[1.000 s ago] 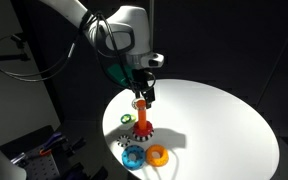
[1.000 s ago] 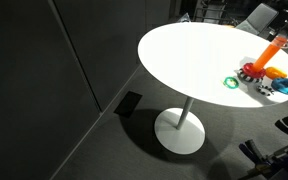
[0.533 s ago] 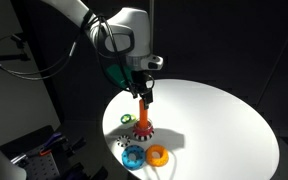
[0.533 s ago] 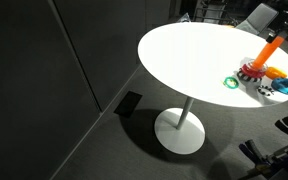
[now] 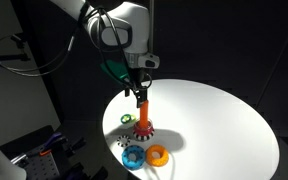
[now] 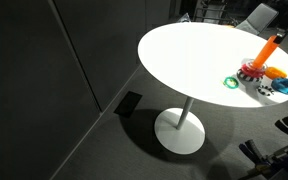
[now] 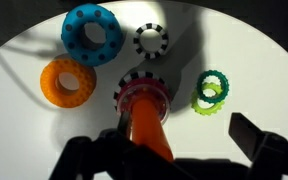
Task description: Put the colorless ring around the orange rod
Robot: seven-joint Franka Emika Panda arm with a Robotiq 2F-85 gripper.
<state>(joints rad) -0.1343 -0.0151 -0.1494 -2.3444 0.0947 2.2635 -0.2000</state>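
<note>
The orange rod (image 5: 144,113) stands on its red toothed base (image 7: 144,98) on the white round table (image 5: 214,120); it also shows in the wrist view (image 7: 150,135) and in an exterior view (image 6: 267,50). The black-and-white ring (image 7: 151,41) lies flat on the table just beyond the base, between the blue ring and the rod. My gripper (image 5: 141,92) hangs right over the rod's top. In the wrist view the gripper (image 7: 174,152) has its fingers wide apart, empty, with the rod's top close to one finger.
A blue dotted ring (image 7: 92,32), an orange-yellow ring (image 7: 66,82) and a green ring (image 7: 212,92) lie around the rod's base. In an exterior view the table's edge (image 6: 184,55) is near the rings. The room around is dark.
My gripper has risen slightly above the rod's top. The clear ring has gone down the rod to its base; the rod and the other rings have stayed in place.
</note>
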